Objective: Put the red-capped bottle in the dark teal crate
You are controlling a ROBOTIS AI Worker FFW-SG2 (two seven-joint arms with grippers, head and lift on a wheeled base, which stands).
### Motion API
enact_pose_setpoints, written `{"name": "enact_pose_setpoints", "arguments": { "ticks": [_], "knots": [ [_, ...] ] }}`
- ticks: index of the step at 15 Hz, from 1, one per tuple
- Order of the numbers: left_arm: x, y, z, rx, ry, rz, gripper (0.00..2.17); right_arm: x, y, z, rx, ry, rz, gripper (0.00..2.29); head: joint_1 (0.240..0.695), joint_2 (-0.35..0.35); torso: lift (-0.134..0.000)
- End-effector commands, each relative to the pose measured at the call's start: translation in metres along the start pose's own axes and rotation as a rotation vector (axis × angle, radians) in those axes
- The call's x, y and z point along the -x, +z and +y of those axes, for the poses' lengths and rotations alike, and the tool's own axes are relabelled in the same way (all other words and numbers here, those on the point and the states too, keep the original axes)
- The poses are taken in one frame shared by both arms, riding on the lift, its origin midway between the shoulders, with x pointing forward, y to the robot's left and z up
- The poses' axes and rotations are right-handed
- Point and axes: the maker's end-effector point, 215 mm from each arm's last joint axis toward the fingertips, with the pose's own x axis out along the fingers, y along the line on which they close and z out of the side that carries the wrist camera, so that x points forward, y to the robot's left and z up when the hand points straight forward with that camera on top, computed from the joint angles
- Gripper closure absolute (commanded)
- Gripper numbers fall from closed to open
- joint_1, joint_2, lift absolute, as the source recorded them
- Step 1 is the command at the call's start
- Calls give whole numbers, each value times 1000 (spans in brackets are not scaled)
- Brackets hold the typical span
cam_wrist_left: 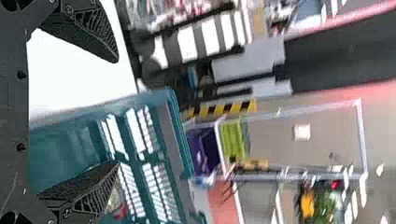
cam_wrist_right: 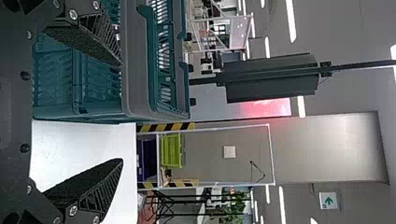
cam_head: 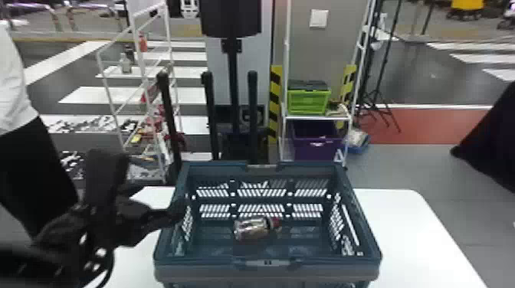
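The red-capped bottle (cam_head: 251,228) lies on its side on the floor of the dark teal crate (cam_head: 268,262), its cap toward the crate's right side. At the crate's left wall is my left gripper (cam_head: 145,182). In the left wrist view the left gripper (cam_wrist_left: 116,112) is open and holds nothing; one finger overlaps the crate (cam_wrist_left: 172,130), partly covering the bottle (cam_wrist_left: 114,199), and the other appears against the white table. My right gripper (cam_wrist_right: 121,112) stands open with nothing between its fingers, the crate (cam_wrist_right: 135,70) beyond one finger and tabletop beyond the other.
The crate stands on a white table (cam_head: 406,229). Behind it are a forklift-like machine with dark uprights (cam_head: 252,115), a white rack (cam_head: 103,76) at the left and a shelf with a green crate (cam_head: 308,101) and a purple bin (cam_head: 316,141).
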Motion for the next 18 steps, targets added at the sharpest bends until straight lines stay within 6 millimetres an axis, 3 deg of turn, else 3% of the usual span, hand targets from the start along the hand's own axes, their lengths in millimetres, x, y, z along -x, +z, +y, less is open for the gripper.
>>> {"name": "enact_pose_setpoints", "arguments": {
  "ticks": [1, 4, 5, 8, 10, 15, 18],
  "knots": [
    [42, -20, 10, 50, 53, -50, 130, -3, -4, 0, -2, 2, 12, 154, 499, 0, 0],
    [85, -40, 24, 59, 199, -158, 124, -5, -7, 1, 0, 8, 20, 154, 499, 0, 0],
    [101, -45, 21, 64, 234, -214, 130, -5, -5, 2, 0, 11, 18, 154, 499, 0, 0],
    [129, -88, -3, 117, 285, -264, 124, -5, -4, 2, 3, 19, 17, 154, 499, 0, 0],
    [136, -116, -29, 150, 277, -255, 124, -7, -2, 2, 4, 23, 15, 154, 499, 0, 0],
    [144, -148, -79, 138, 308, -211, 124, -6, -3, 3, 9, 37, 21, 154, 499, 0, 0],
    [147, -154, -85, 138, 316, -206, 124, -7, -3, 4, 10, 44, 19, 154, 499, 0, 0]
  ]
}}
